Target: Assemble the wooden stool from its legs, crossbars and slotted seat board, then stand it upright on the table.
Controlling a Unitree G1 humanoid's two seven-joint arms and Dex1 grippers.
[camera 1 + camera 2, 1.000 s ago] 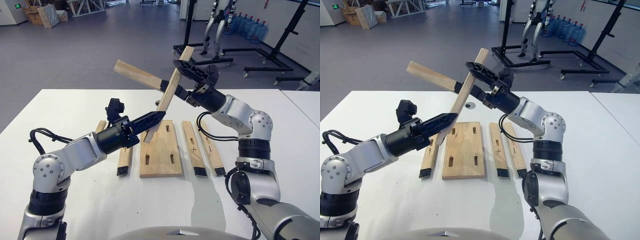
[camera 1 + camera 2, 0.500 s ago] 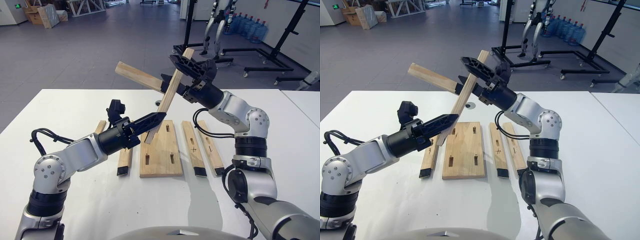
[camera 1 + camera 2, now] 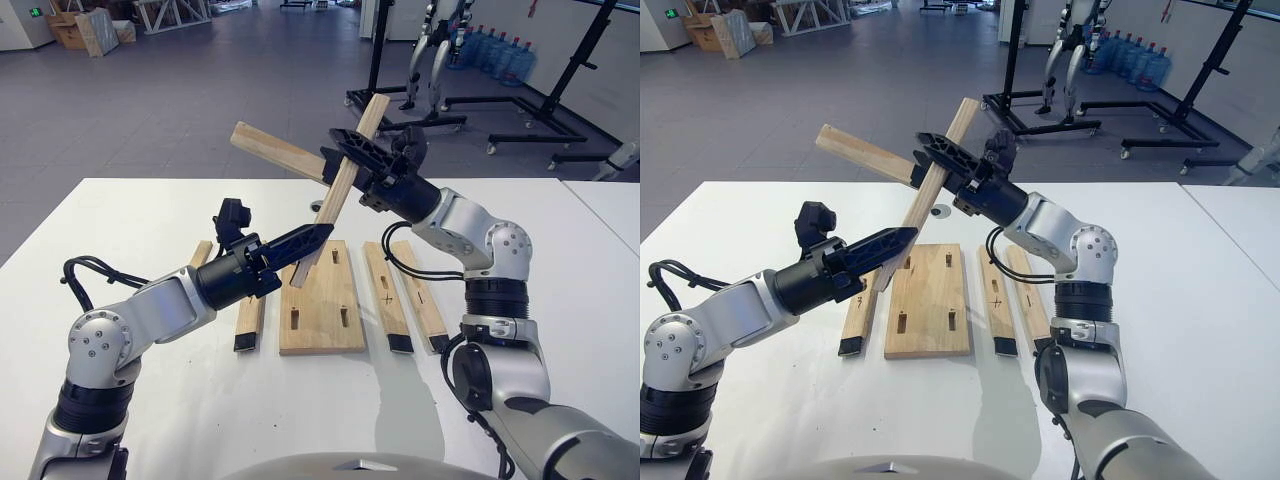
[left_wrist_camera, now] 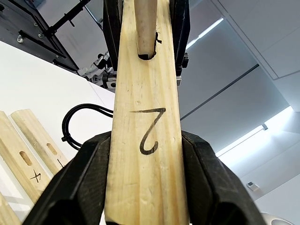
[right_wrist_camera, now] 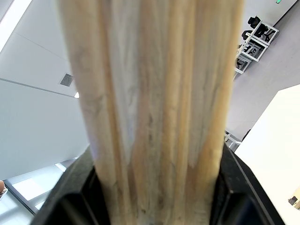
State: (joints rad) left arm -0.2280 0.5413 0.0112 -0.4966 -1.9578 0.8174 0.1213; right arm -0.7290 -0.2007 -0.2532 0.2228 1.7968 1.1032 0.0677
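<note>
My left gripper [image 3: 318, 234] is shut on the lower part of a wooden leg [image 3: 340, 185] marked "2" [image 4: 146, 131], which slants up and to the right above the table. A crossbar [image 3: 275, 150] runs through the leg's upper slot [image 4: 146, 44] and sticks out to the upper left. My right gripper [image 3: 345, 160] is shut on the leg's upper part, right beside the crossbar. The same leg [image 5: 154, 117] sits between the right fingers. The slotted seat board [image 3: 320, 300] lies flat on the table below.
One leg [image 3: 250, 320] lies left of the seat board, and two more [image 3: 385, 300] [image 3: 422, 300] lie to its right. The white table [image 3: 150, 420] has free room in front and at both sides. Metal racks stand on the floor behind.
My right gripper has turned at the wrist and shifted a little left toward the leg. The leg, the crossbar and my left gripper have hardly moved.
</note>
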